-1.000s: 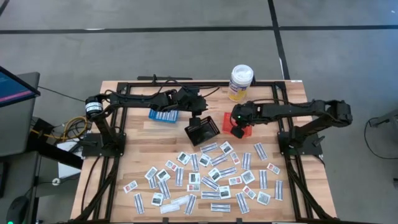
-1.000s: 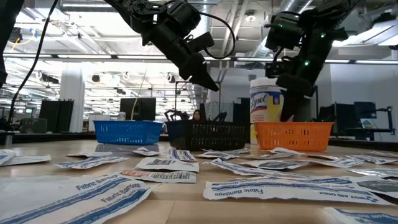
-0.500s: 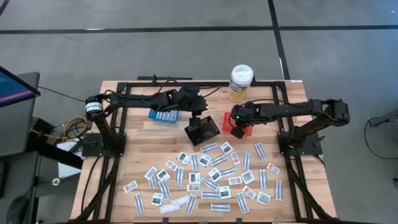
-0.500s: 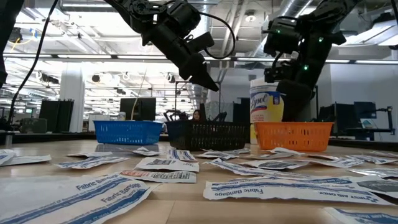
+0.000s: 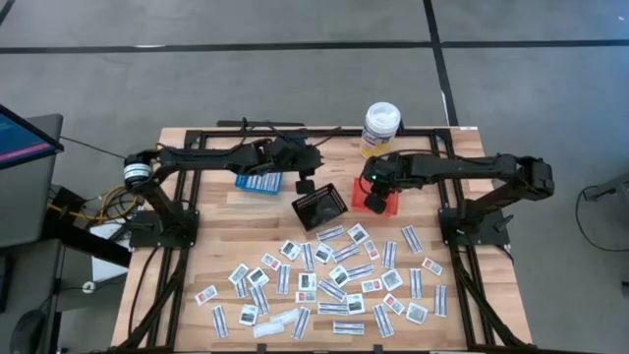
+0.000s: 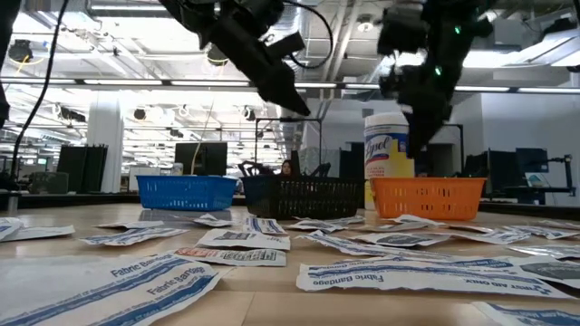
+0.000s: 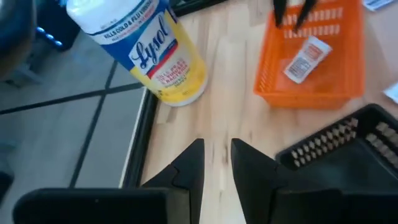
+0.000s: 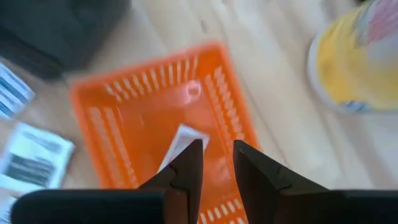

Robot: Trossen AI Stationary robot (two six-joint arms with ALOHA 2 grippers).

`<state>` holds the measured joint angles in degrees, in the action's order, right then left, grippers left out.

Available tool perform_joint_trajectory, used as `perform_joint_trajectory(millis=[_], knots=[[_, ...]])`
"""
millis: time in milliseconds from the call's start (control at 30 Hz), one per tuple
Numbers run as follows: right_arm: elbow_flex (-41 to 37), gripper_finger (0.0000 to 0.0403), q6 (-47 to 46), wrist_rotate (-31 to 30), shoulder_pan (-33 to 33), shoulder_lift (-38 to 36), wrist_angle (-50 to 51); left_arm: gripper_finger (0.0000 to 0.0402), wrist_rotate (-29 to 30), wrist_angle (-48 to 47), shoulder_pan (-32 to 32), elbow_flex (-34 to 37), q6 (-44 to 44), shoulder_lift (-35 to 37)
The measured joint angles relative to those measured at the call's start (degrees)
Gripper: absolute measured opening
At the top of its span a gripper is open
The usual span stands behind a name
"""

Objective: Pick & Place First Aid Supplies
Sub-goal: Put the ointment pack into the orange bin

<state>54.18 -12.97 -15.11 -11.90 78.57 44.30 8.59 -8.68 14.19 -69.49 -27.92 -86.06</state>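
1. Nearest you, most of the first aid supplies (image 5: 334, 280) lie scattered across the front of the table (image 5: 187, 285), waiting to be sorted.
2. Farther back, your right gripper (image 8: 211, 163) hangs over the orange basket (image 8: 155, 118), fingers slightly apart and empty; one white packet (image 7: 306, 57) lies inside, so this drop looks done.
3. Your left gripper (image 7: 216, 163), fingers parted and holding nothing, hovers behind the black basket (image 5: 319, 205).
4. Next, you'd likely bring the left arm forward to the scattered supplies for another packet.

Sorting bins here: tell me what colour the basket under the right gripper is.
Orange basket, below the right gripper; clearest in the right wrist view.
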Motion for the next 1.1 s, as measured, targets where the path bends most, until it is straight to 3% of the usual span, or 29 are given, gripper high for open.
perform_joint_trajectory(millis=[233, 400, 533, 733, 1100], knots=[[2.76, 0.0082, 8.47, 0.01, 0.26, -3.88, -7.66, 0.0081, -1.91, -15.98, -1.7, -0.04, 8.05, 8.51], [1.9, 0.0082, 11.91, 0.02, -0.07, -2.51, -20.8, 0.0081, -13.37, -27.32, -3.71, 1.0, 15.08, 12.96], [1.98, 0.0082, 12.39, 0.04, -0.83, 1.07, -29.76, 0.0081, -21.84, -26.97, -6.32, 6.99, 16.84, 16.91], [2.21, 0.0082, 24.18, 0.21, -2.24, 7.77, -37.63, 0.0082, -22.03, -25.41, -10.1, 17.3, 17.97, 21.97], [16.69, 0.0138, 32.51, 0.09, -1.44, 18.2, -30.4, 0.0142, -29.03, -7.84, -18.28, 30.32, 29.48, 18.53]])
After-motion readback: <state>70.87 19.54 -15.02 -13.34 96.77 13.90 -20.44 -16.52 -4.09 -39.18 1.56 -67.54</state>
